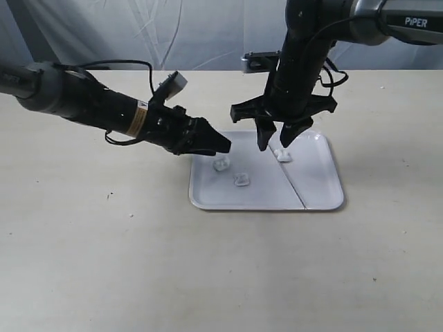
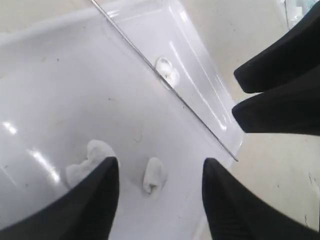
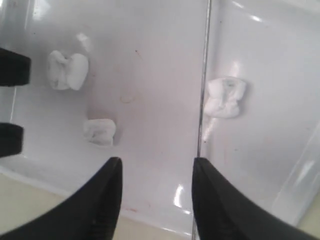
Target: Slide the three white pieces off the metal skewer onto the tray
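The white tray [image 1: 318, 187] lies on the table with the metal skewer [image 1: 286, 178] flat on it, running from the tray's back rim to its front rim. Two white pieces [image 1: 221, 164] [image 1: 241, 180] lie loose on the tray's left half. A third white piece [image 1: 282, 154] rests against the skewer [image 3: 204, 75]; whether it is threaded cannot be told. My left gripper [image 2: 160, 165] hovers open over the loose pieces [image 2: 90, 160] [image 2: 155, 175]. My right gripper [image 3: 156, 165] hangs open and empty above the tray [image 3: 150, 60], one finger close to the skewer.
The beige table top [image 1: 104, 263] surrounds the tray. Both arms meet over the tray's back edge, with their fingertips a short way apart. Grey cloth [image 1: 173, 28] hangs behind the table.
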Controlling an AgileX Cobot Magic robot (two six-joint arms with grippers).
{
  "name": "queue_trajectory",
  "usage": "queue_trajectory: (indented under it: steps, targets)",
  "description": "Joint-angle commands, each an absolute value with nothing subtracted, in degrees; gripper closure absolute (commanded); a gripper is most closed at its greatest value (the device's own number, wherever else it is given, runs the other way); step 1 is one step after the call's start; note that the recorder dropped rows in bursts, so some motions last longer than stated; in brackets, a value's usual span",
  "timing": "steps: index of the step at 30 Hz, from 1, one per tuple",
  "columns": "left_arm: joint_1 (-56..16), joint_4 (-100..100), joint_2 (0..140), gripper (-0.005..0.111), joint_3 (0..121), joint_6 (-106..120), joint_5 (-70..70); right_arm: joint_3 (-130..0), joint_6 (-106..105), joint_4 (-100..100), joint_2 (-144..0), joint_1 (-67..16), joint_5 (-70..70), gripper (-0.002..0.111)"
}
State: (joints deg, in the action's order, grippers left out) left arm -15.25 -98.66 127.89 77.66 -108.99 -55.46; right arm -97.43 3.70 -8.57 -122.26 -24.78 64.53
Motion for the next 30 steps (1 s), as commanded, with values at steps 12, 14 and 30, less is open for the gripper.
queue_trajectory:
  steps: [12, 14, 30]
  targets:
    - [3.26, -99.95, 108.34, 0.107, 73.51, -119.91, -69.96, -95.0, -1.75, -2.55, -101.3, -24.69, 68.19, 0.106]
    - [5.32, -99.95, 104.77, 0.107, 71.09, -117.73, -69.96, -92.49, -1.75, 0.0, -97.29, -24.69, 67.85, 0.109]
    - [9.13, -99.95, 45.55, 0.107, 38.78, -97.75, -39.02, -39.74, -2.56, -5.14, -50.4, -13.48, 22.68, 0.109]
